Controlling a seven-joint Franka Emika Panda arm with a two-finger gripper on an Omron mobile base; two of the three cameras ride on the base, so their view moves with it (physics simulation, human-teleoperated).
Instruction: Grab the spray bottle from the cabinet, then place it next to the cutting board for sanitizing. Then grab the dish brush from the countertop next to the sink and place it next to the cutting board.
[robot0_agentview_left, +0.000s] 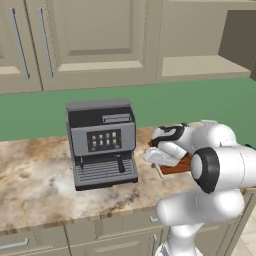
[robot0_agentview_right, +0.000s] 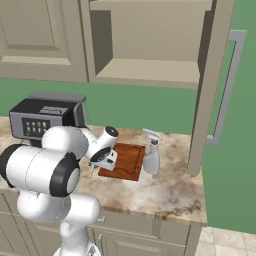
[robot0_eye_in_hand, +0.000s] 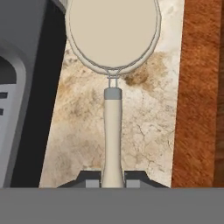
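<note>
Marbled tabletop (robot0_agentview_right: 170, 187): carries coffee machine (robot0_agentview_left: 102, 142), cutting board (robot0_agentview_right: 122, 161), spray bottle (robot0_agentview_right: 152, 154).
Tool (robot0_eye_in_hand: 113, 178): clenched on the dish brush (robot0_eye_in_hand: 112, 65) handle, low between coffee machine and board.
Dish brush: round tan head points away from the tool, over bare stone.
Spray bottle: upright, just beside the board's right edge.
Cabinet (robot0_agentview_right: 150, 72): door open, shelf bare.

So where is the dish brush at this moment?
In the hand view, the dish brush is held by its handle in the hand, above the countertop strip between the coffee machine and the cutting board.
</note>
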